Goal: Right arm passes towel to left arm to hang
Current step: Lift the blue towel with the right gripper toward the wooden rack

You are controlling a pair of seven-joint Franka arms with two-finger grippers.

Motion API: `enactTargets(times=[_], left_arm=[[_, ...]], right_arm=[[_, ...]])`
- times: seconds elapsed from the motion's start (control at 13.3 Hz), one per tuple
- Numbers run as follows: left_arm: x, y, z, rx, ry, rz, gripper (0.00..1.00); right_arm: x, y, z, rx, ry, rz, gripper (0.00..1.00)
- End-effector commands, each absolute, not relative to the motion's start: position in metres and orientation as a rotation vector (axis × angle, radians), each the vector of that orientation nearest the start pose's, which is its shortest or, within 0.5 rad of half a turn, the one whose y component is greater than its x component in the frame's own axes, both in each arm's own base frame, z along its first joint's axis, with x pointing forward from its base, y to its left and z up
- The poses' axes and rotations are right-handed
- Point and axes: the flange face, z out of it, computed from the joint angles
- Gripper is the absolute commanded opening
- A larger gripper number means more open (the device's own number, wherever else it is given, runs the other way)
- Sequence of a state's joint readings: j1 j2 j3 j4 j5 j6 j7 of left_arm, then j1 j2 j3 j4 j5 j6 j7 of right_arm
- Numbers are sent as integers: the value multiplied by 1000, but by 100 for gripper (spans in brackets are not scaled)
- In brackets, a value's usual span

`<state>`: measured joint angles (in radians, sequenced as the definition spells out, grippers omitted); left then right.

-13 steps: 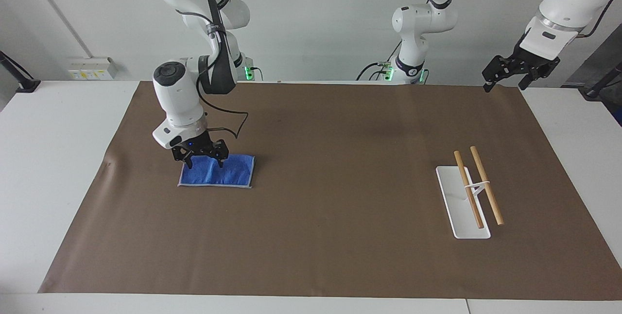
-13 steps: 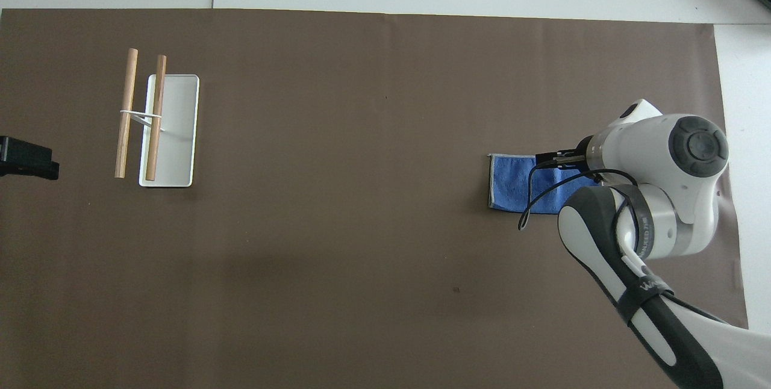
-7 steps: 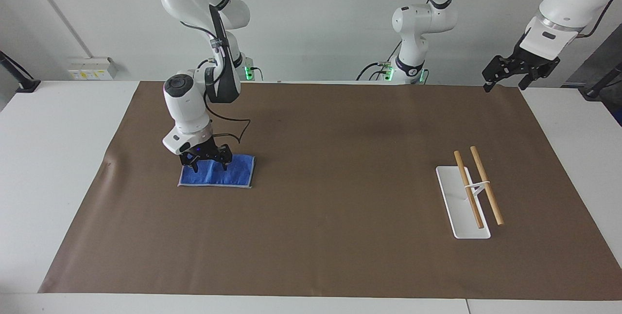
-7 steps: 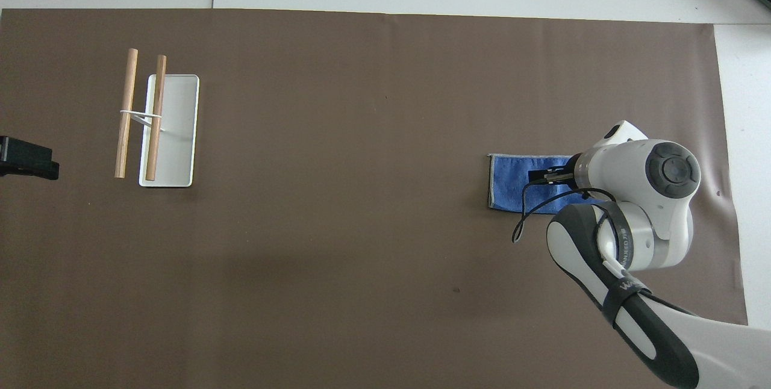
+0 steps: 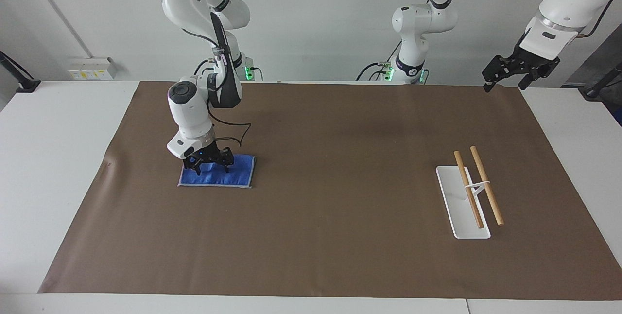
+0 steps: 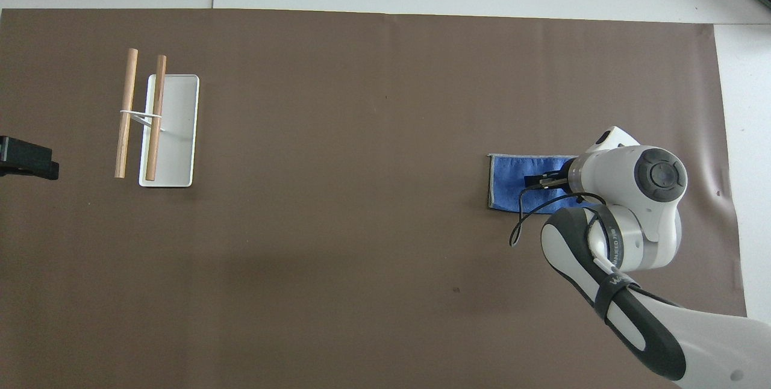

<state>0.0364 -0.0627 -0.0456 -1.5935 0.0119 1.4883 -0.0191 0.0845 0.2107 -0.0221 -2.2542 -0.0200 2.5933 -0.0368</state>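
Towel was fluffy cloth; rods bare wood on smooth white base; worktop cover matt brown paper.

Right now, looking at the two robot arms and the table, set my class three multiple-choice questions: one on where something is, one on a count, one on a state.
1. Where does the towel lie?
A. On the white tray
B. On the brown mat, toward the right arm's end of the table
C. Draped over the wooden rods

2. How many wooden rods does the rack have?
A. One
B. Two
C. Four

3. What is the state of the left gripper?
A. Raised in the air, holding nothing
B. Clamped on a rod
C. Pressing on the towel

Answers:
1 B: the blue cloth lies flat on the brown mat under the right gripper, apart from the rack.
2 B: two rods sit side by side over the white tray.
3 A: it hangs over the mat's corner at the left arm's end, with nothing between its fingers.
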Motion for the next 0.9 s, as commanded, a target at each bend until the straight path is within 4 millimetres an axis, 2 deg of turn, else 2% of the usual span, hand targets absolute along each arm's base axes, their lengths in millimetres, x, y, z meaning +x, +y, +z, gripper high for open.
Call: enactTargets(times=[0.0, 0.08, 0.45, 0.6, 0.83], left_arm=[[518, -1, 641, -3122, -21, 77, 100], [518, -1, 641, -3122, -21, 77, 100], [518, -1, 641, -3122, -21, 77, 100], [518, -1, 641, -3122, -21, 77, 100], [518, 0, 641, -3122, -23, 77, 100]], right_arm=[[551, 32, 283, -3140, -204, -222, 20], [552, 33, 283, -3140, -199, -222, 2], [556, 37, 289, -3140, -169, -208, 0], [563, 46, 309, -3139, -193, -172, 0], [574, 69, 359, -3111, -219, -176, 0]])
